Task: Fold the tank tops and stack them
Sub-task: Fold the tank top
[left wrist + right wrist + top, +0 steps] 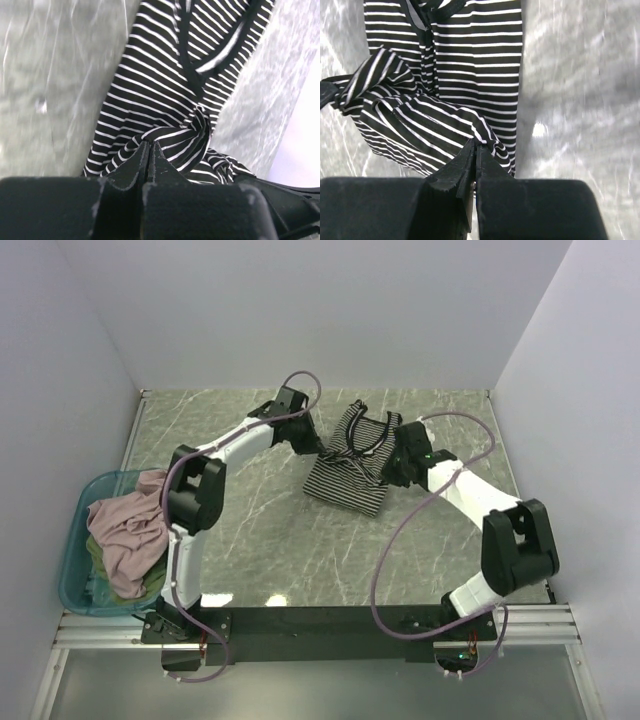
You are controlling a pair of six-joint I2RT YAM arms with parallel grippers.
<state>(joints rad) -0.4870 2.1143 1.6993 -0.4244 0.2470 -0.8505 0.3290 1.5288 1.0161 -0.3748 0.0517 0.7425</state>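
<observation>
The black-and-white striped tank top (348, 465) lies partly folded on the marble table, at centre back. My left gripper (312, 447) is shut on its left edge; the left wrist view shows the jaws (150, 145) pinched on bunched striped cloth (165, 95). My right gripper (390, 472) is shut on its right edge; the right wrist view shows the jaws (476, 146) pinched on a fold of the striped top (470, 60). A dusty pink tank top (128, 530) is heaped in the tub, with a pale green one (95, 558) under it.
The teal plastic tub (75, 575) stands at the table's left front edge. Grey walls close in the left, back and right sides. Purple cables loop over both arms. The black mounting rail (320, 625) runs along the near edge.
</observation>
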